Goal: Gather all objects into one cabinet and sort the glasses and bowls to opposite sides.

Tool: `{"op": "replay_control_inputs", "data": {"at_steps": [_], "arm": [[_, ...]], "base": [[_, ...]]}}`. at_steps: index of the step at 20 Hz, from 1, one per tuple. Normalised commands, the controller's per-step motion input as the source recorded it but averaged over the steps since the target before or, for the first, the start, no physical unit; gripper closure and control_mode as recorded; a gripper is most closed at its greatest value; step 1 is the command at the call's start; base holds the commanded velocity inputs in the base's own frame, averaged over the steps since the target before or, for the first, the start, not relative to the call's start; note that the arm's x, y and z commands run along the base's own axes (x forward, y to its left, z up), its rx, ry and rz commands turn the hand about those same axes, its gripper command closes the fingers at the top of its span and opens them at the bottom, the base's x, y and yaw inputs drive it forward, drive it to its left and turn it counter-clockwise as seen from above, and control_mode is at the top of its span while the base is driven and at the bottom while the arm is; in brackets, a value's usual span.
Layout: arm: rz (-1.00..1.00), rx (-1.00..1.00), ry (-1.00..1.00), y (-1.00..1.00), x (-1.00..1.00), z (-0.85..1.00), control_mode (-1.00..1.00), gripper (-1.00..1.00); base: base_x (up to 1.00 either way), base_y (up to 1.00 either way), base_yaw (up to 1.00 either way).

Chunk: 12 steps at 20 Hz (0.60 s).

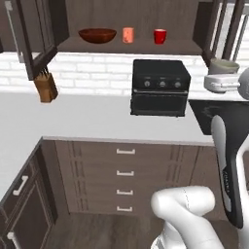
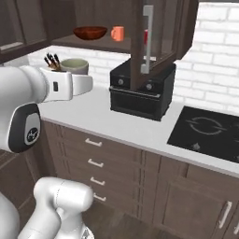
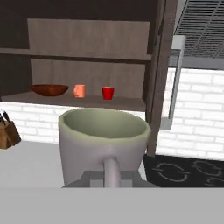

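Hand view: grey mug (image 3: 104, 144) carried in my hand (image 3: 111, 177), handle toward me.
Fingers pinch it near the handle; rigid, light, glossy, so it could slip. Bowl (image 1: 97, 35), orange mug and red mug (image 1: 160, 36) sit on the cabinet shelf (image 1: 121, 47).

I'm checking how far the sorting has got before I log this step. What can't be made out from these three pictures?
- The pincer's finger tips: in the hand view the grey mug fills the space where they would rise.
- The red mug: in the right base view the open cabinet door covers most of it.
- The knife block: cut by the hand view's left edge.
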Motion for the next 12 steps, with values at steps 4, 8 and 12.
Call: {"op": "replay_control_inputs", "data": {"at_steps": [4, 8, 12], "arm": [[0.00, 0.00, 0.00, 0.00, 0.00, 0.00, 1.00, 1.00], [0.00, 0.00, 0.00, 0.00, 0.00, 0.00, 1.00, 1.00], [0.00, 0.00, 0.00, 0.00, 0.00, 0.00, 1.00, 1.00]], "base": [[0.50, 0.63, -0.04], [0.39, 0.00, -0.09], [0.69, -0.63, -0.10]]}}
